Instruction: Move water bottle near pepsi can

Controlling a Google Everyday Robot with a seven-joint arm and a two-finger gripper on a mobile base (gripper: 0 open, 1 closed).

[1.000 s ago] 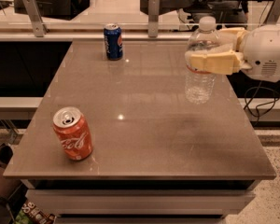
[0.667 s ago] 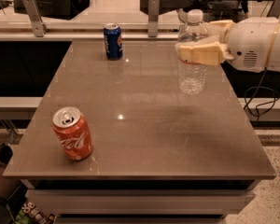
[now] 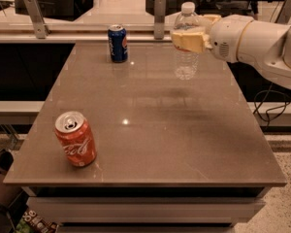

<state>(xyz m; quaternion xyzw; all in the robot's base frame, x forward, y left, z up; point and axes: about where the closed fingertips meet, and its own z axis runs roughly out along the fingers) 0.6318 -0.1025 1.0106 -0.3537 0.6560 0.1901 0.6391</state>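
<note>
**While held aloft, the water bottle (image 3: 185, 64) is brought closer to the pepsi can (image 3: 118, 43)**

Where the cream fingers (image 3: 193, 39) meet the plastic, they are seen clamped across the upper body of the water bottle, just under its shoulder. The white cap is left showing above them. The gripper (image 3: 186, 38) is placed over the far right part of the table (image 3: 150, 149) and is fed in from the right by the white arm (image 3: 252, 38).

- Bottle attitude: upright, or very nearly so. Its base is judged to be clear of the tabletop, since a soft shadow is cast on the surface below and apart from it.
- Change noted: over the last second the water bottle has been carried leftward and toward the back edge. The gap to the pepsi can has been narrowed, though not closed.
- Pepsi can: left standing at the far edge, left of centre, upright and unmoved. It is not touched by anything.
- Coca-Cola can (image 3: 76, 139): unmoved at the near left corner, well apart from the action.

Meaning for the task: the carry is judged to be under way and well advanced, but the bottle has not yet been set down. A further stretch leftward is still called for, followed by lowering and release beside the pepsi can. Care is advised on the final approach, because the can could be knocked by the bottle's lower body.
</note>
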